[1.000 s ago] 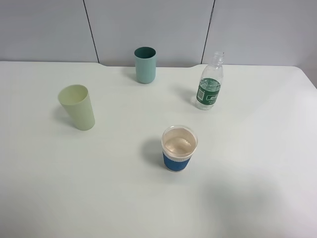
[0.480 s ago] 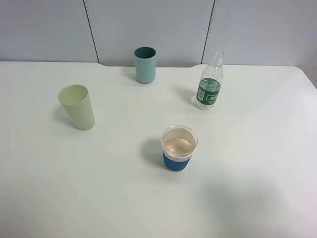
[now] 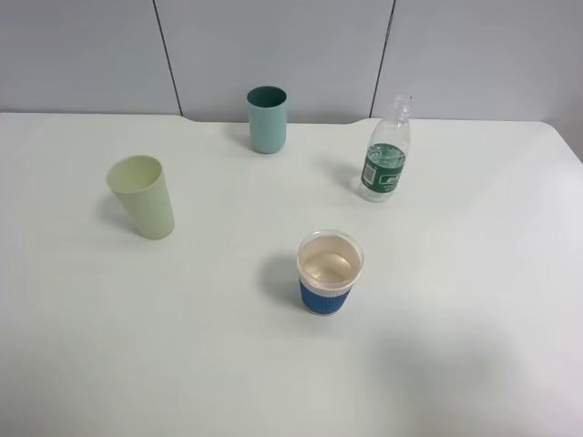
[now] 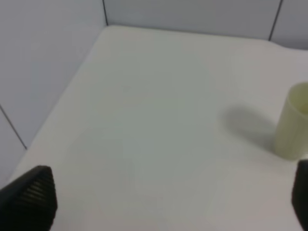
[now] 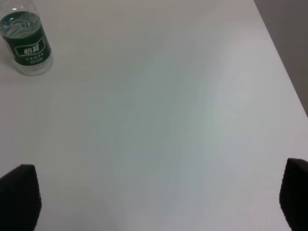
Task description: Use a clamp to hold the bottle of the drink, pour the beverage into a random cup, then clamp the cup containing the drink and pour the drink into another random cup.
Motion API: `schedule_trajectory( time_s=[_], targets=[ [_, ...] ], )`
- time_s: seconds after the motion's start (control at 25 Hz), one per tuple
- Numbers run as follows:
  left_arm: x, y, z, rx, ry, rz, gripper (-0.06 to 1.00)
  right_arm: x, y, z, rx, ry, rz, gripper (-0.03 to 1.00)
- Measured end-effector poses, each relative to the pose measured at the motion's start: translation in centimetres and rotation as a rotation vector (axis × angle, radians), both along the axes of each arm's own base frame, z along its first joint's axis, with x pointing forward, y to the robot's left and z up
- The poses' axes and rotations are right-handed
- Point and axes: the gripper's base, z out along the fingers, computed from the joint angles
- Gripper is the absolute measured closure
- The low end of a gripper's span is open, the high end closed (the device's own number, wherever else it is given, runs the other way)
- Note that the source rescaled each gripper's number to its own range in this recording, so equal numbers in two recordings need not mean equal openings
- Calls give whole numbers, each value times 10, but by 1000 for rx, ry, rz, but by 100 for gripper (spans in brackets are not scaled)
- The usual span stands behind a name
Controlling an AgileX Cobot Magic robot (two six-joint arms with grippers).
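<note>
On the white table (image 3: pixel 474 300) stand four things, all upright and well apart from each other. The pale yellow-green tumbler (image 3: pixel 142 196) is on the left side. The bottle (image 3: pixel 385 161), without a cap, is at the back on the right. The white paper cup with the blue sleeve (image 3: pixel 329 271) is nearest to the front, in the middle, and it holds the clear beverage (image 3: pixel 328 266). The teal tumbler (image 3: pixel 267 118) stands at the back, close to the grey wall panels (image 3: pixel 273 45). Whether the yellow-green tumbler has any liquid inside, it is hard to tell from this angle.

No arm appears in the high view. In the left wrist view the left gripper (image 4: pixel 168 202) has its fingers (image 4: pixel 31 197) spread wide with nothing between them, and the tumbler is beyond them at the edge of the picture. The right gripper (image 5: pixel 159 197) also has its fingers (image 5: pixel 19 197) wide apart over bare table, with the bottle far ahead of it.
</note>
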Motion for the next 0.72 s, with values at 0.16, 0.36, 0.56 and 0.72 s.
schedule_trajectory(
  time_s=[0.16, 0.36, 0.56, 0.72],
  targets=[
    [7, -1, -13, -15, 49, -9, -4, 0, 0, 0, 0, 0, 0, -3],
    [20, -2, -35, -36, 117, -26, -4, 0, 0, 0, 0, 0, 0, -3],
    [22, -6, -36, -27, 110, -90, -4, 0, 0, 0, 0, 0, 0, -3],
    [23, -8, -36, -14, 113, -114, -4, 0, 0, 0, 0, 0, 0, -3]
  ],
)
